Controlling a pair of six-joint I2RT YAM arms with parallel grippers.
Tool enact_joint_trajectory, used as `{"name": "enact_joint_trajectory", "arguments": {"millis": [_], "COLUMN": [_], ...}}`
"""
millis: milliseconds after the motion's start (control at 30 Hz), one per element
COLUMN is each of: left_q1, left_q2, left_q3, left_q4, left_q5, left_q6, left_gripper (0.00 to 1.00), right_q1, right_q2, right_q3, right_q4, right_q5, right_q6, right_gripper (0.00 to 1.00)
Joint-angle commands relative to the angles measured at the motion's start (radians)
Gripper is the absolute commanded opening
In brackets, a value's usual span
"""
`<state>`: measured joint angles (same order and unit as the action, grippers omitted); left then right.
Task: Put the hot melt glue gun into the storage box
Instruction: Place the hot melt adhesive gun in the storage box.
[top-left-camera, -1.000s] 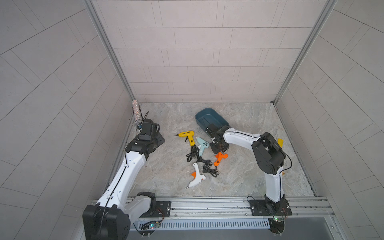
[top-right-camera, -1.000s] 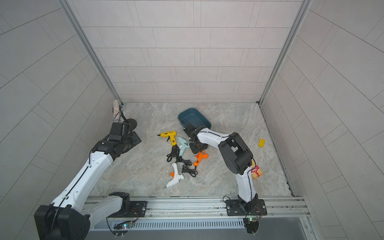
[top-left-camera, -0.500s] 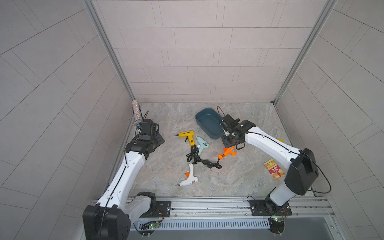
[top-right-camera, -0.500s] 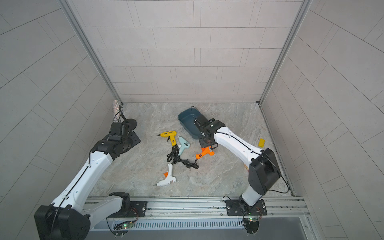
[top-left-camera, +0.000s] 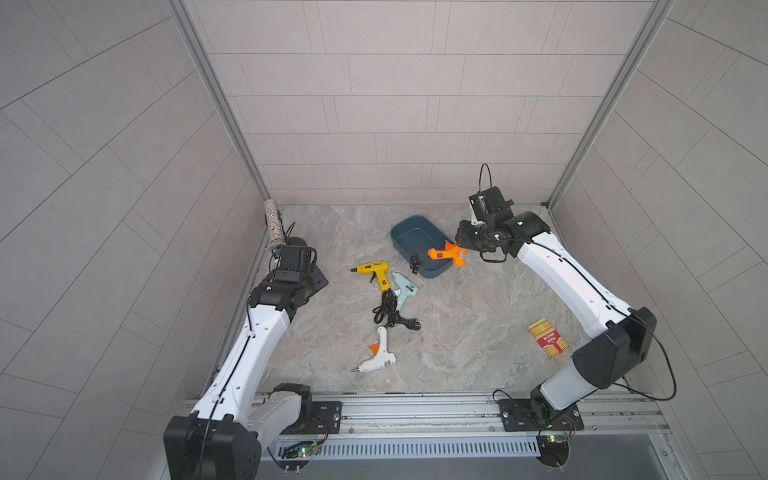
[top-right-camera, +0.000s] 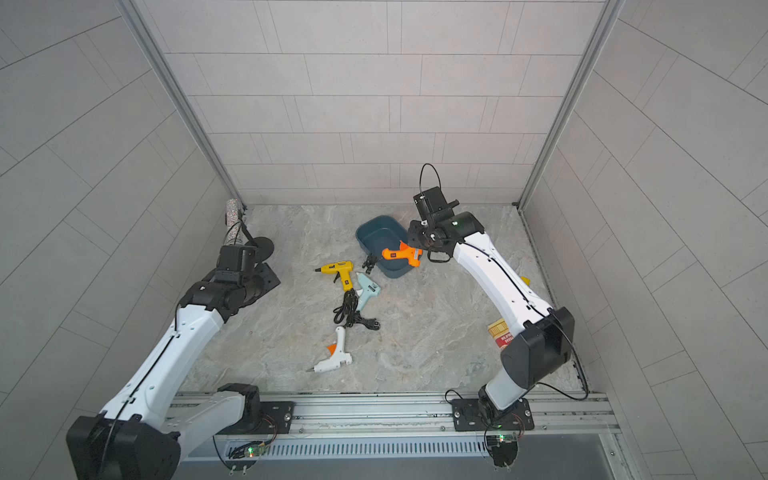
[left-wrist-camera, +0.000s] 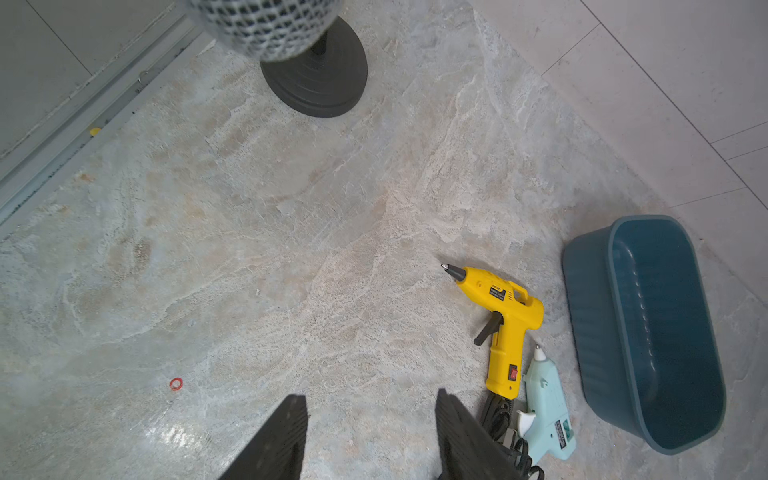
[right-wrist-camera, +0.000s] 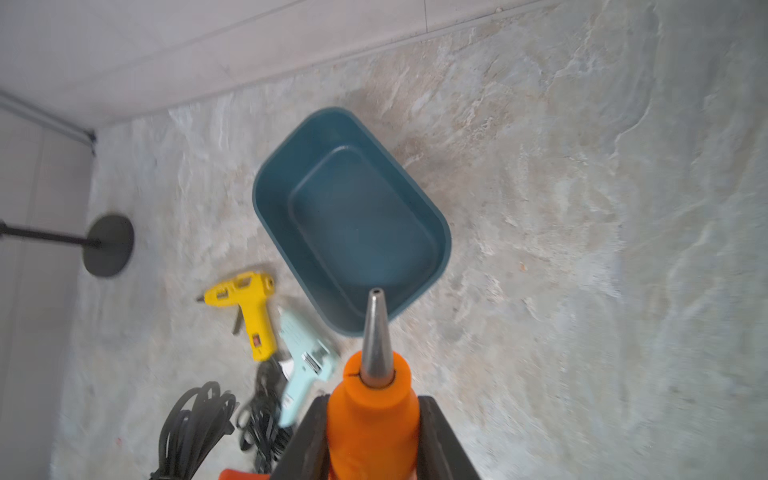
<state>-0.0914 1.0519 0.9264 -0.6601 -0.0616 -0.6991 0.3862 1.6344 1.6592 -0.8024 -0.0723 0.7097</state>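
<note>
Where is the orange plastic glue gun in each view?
Top view: orange plastic glue gun right of centre, held by the right gripper.
Top view: gun near centre, same grip.
Left wrist: not in it.
Right wrist: gun bottom centre, between the jaws.
Shared landmark: dark teal plastic storage box.

The orange plastic hot melt glue gun (top-left-camera: 444, 253) no longer lies in the middle of the marbled grey surface (top-left-camera: 457, 332). The right gripper (right-wrist-camera: 372, 432) now clamps its barrel and holds it in the air over the end of the dark teal rounded plastic storage box (top-left-camera: 415, 237) nearest the front edge. Its bundled black cord (top-left-camera: 414, 262) dangles at the rim. The right arm (top-left-camera: 569, 282) now has its elbow by the right edge, uncovering a red-and-yellow flat box (top-left-camera: 547, 338). The white plastic glue gun (top-left-camera: 376, 353) now lies slightly nearer the left edge.
</note>
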Motion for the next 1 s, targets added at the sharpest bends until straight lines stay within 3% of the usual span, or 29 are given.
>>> {"name": "enact_joint_trajectory", "arguments": {"millis": [0,167,367,967], "left_q1": [0.011,0.018,0.024,0.03], "left_q2": [-0.037,-0.062,-0.08,-0.092], "left_q3": [0.031,0.045,0.045,0.03], "left_q4": [-0.049,-0.083,-0.107,-0.114], "left_q5": [-0.022,-0.03,-0.038,-0.03], "left_q6": [0.011,0.02,0.031,0.026], "left_gripper": [0.56,0.56,0.56,0.56], "right_q1": [-0.044,-0.068,-0.067,-0.046], "right_q2": [0.084,0.196,0.294,0.405], "right_q3": [0.016,0.023,0.061,0.008], "right_q4": [0.168,0.284,0.306,0.29], "right_q5": [-0.057,-0.036,-0.01,0.039], "right_q6": [0.24,0.437,0.556,0.739], "right_gripper": [0.0,0.0,0.0,0.0]}}
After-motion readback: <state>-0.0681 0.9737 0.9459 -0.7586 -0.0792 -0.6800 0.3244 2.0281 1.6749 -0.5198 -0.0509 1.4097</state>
